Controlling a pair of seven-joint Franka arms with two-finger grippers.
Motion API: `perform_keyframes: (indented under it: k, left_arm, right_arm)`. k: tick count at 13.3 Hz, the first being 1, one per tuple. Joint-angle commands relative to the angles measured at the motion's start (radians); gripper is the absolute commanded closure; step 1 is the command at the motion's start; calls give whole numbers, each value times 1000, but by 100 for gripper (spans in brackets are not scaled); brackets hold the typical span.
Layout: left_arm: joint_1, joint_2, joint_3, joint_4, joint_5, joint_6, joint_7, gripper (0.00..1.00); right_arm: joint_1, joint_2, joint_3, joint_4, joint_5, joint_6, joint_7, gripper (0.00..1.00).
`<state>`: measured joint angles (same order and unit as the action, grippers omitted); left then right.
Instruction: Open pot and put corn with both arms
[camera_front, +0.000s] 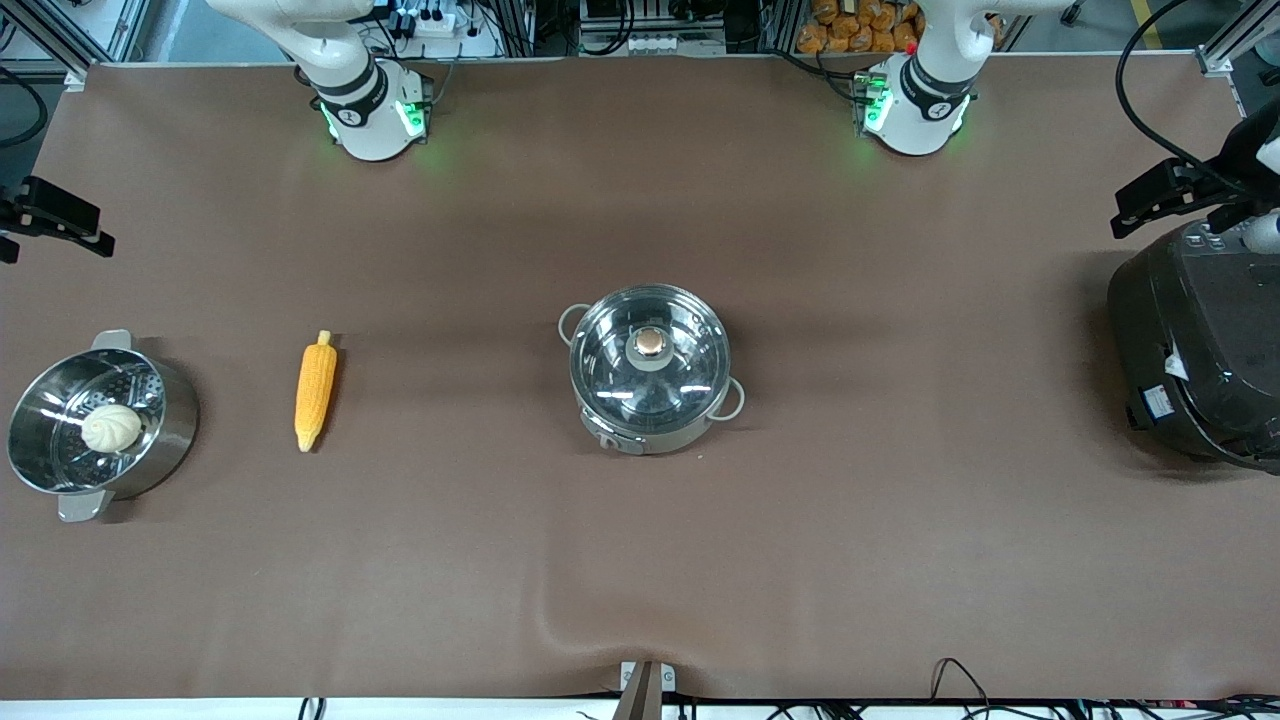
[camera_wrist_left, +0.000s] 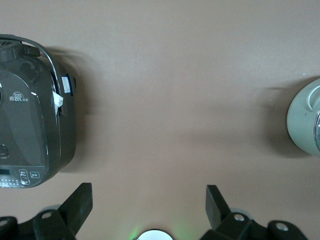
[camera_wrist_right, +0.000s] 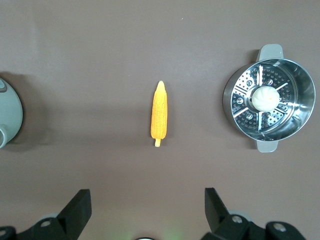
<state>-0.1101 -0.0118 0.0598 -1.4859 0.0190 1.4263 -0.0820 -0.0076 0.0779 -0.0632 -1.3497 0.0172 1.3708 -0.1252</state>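
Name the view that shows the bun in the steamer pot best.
The right wrist view: the bun sits large and unblocked on the perforated insert of the steamer pot. The front view shows it smaller, at the table's edge. The left wrist view misses it.

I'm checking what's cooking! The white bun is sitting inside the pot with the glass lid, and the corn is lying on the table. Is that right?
Not quite. The white bun sits inside the open steel steamer pot at the right arm's end of the table, not in the pot with the glass lid, which is shut. The front view shows this. The corn does lie on the table.
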Motion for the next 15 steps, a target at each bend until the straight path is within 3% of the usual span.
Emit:
perform_keyframes:
  k: [1,7,9,11,15]
  left_arm:
    - [-3,6,3,19,-8,-20,-1,0]
    - [-19,39,-4,39,-21,-17,-11,0]
    - [-98,93,-37,59,-11,-14,-65,0]
    - [-198,122,-47,81,-14,3,-239,0]
    - [-364,225,-58,81,-57,152,-394,0]
  right_arm:
    - [-3,0,5,18,-8,-18,9,0]
    - [-5,0,3,20,-2,-19,42,0]
    - [-5,0,5,20,3,-19,67,0]
    - [-6,0,3,18,9,-19,76,0]
    - [-6,2,3,17,10,-12,82,0]
